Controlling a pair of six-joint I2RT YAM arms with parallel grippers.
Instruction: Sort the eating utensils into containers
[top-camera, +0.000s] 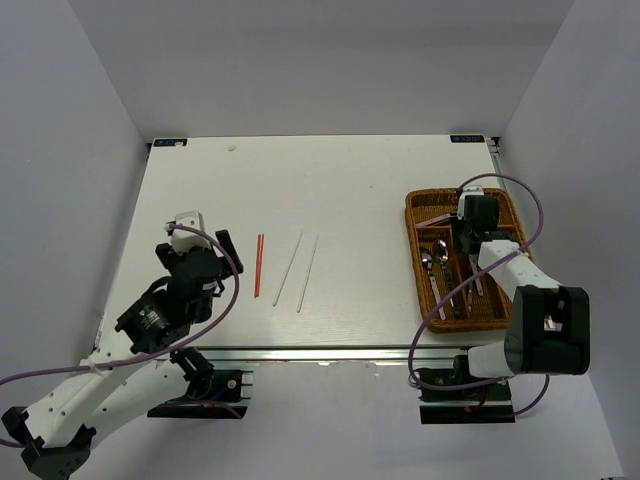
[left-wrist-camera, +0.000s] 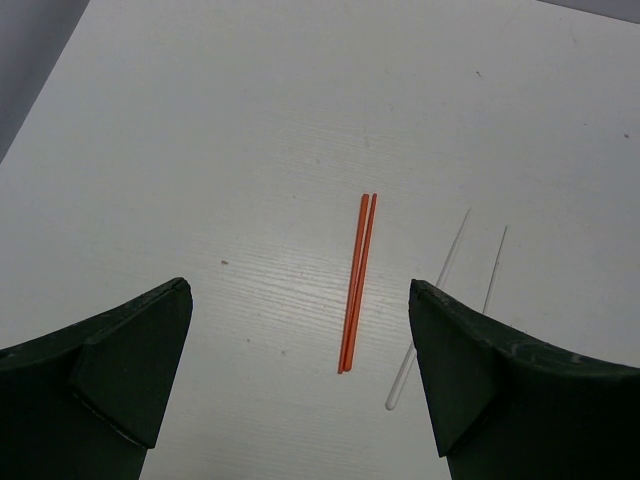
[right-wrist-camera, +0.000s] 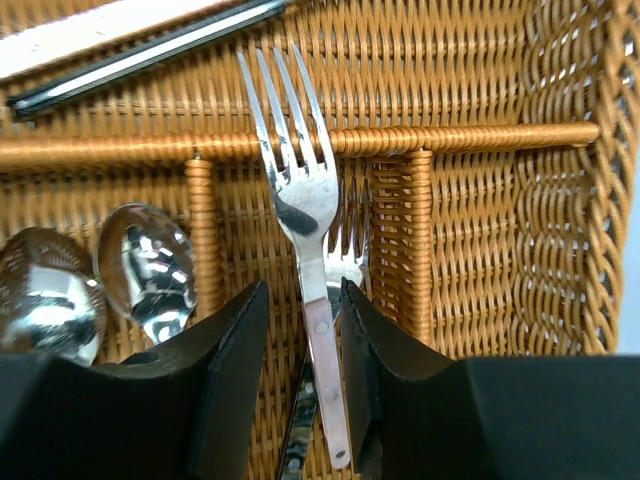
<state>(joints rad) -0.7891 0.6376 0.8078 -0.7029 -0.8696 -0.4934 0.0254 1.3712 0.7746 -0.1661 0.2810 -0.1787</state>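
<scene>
Right gripper (right-wrist-camera: 302, 290): black two-finger pincer, closed partway onto the handle of a silver metal fork (right-wrist-camera: 300, 190). The handle runs between both fingers and lies against the right one.
Fork position: inside the rectangular brown woven wicker tray (right-wrist-camera: 470, 135), over a narrow lengthwise compartment, tines over the crosswise divider.
Second silver fork (right-wrist-camera: 348, 265): beneath the first, same compartment, mostly hidden.
Two silver metal spoons (right-wrist-camera: 145, 265): next compartment to the left, bowls toward the divider.
Long dark and pale utensils (right-wrist-camera: 140, 50): crosswise section beyond the divider; type unclear.
Left gripper (left-wrist-camera: 300, 290): jaws spread wide, holding nothing, above the white table (top-camera: 350, 190), well to the left of the tray.
Pair of thin red-orange chopsticks (left-wrist-camera: 355, 285): flat on the table, side by side and touching, well left of the tray.
Two thin white chopsticks (left-wrist-camera: 402, 375): between the red-orange pair and the tray, slightly apart from each other.
Small dark labels (top-camera: 170, 142): at the table's far corners, beyond the tray; writing too small to read.
</scene>
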